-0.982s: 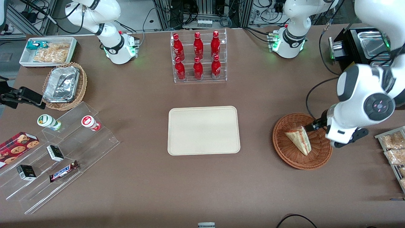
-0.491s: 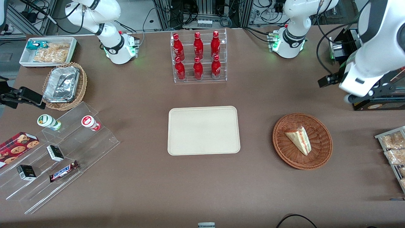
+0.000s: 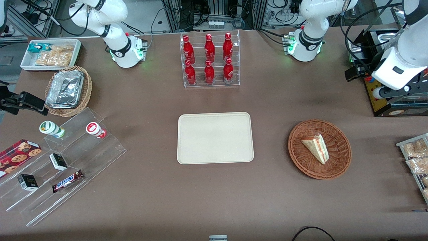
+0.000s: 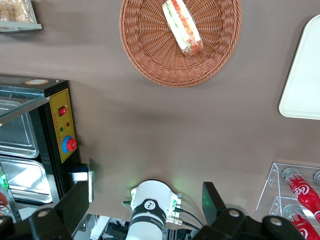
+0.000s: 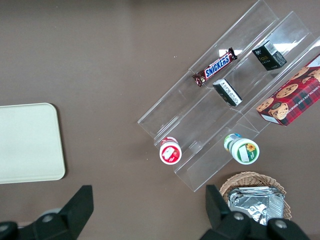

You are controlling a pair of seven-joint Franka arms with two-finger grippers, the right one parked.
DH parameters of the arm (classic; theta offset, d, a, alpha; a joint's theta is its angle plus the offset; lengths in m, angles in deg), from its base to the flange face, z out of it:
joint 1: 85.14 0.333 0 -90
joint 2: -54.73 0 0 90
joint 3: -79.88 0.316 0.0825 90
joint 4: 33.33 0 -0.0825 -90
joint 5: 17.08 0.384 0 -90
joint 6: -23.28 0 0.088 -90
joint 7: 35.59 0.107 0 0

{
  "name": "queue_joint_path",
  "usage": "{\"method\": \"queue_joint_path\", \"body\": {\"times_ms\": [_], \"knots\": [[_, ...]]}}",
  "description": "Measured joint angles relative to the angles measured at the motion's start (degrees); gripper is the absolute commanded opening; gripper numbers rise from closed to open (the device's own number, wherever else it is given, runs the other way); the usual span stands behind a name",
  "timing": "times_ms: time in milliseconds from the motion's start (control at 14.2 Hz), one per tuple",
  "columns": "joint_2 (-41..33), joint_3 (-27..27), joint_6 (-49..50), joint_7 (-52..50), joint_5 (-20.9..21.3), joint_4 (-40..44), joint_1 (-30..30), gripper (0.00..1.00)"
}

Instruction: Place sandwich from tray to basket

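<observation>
Since the sandwich (image 3: 315,148) lies in the basket (image 3: 338,147), just below mid-height in the front view, off the tray (image 3: 215,138) as the task wants, the left arm's released pincer (image 3: 349,74), high in that view, hangs empty, well apart, presumably to avoid nudging it.

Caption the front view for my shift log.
Sandwich in the wicker basket, tray empty; left end effector farther from the camera than the basket.

Near the oven (image 3: 401,111) hangs the gripper (image 3: 350,73), with the sandwich (image 3: 316,148) in the wicker basket (image 3: 338,147) nearer the front camera than it, and the tray (image 3: 215,138) and bottle rack (image 3: 212,86) toward the parked arm's end.
</observation>
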Motion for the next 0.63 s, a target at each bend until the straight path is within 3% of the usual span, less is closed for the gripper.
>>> {"method": "queue_joint_path", "body": {"times_ms": [632], "knots": [[0.7, -0.8, -3.4, -1.7, 0.0, -1.2, -0.3, 1.00]]}}
